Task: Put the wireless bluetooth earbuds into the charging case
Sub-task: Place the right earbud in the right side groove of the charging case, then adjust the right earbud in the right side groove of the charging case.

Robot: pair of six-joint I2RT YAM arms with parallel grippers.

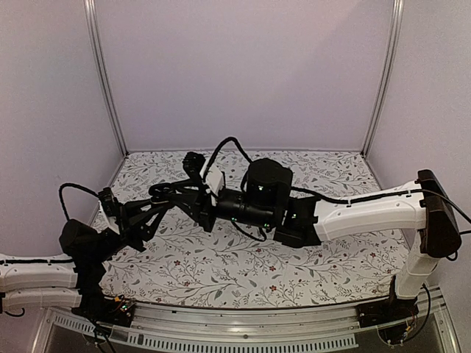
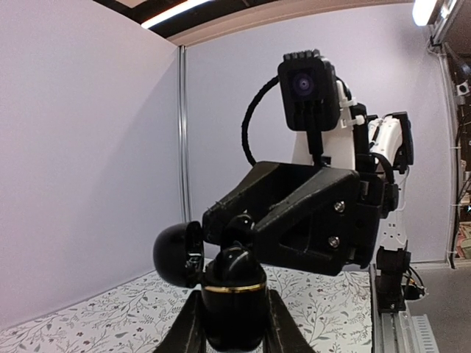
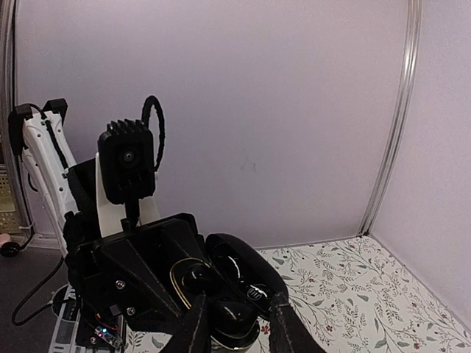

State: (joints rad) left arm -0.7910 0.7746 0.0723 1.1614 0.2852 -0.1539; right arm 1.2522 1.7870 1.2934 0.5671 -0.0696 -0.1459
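My left gripper point(image 2: 234, 323) is shut on the black charging case point(image 2: 234, 305), which has a gold rim and stands upright above the table. Its lid point(image 2: 175, 254) hangs open to the left. My right gripper point(image 3: 237, 323) comes from the opposite side and is letting go of a dark earbud point(image 3: 237, 316) at the case's open top point(image 3: 176, 283). That earbud point(image 2: 235, 263) sticks up out of the rim. A second earbud point(image 3: 193, 276) sits in the other pocket. In the top view both grippers, left point(image 1: 190, 198) and right point(image 1: 212, 197), meet over the table's left part and partly hide the case.
The floral table surface point(image 1: 221, 265) lies below both arms. Lilac walls with metal corner posts point(image 1: 103, 73) close in the left, back and right. Black cables point(image 1: 228, 143) loop above the wrists.
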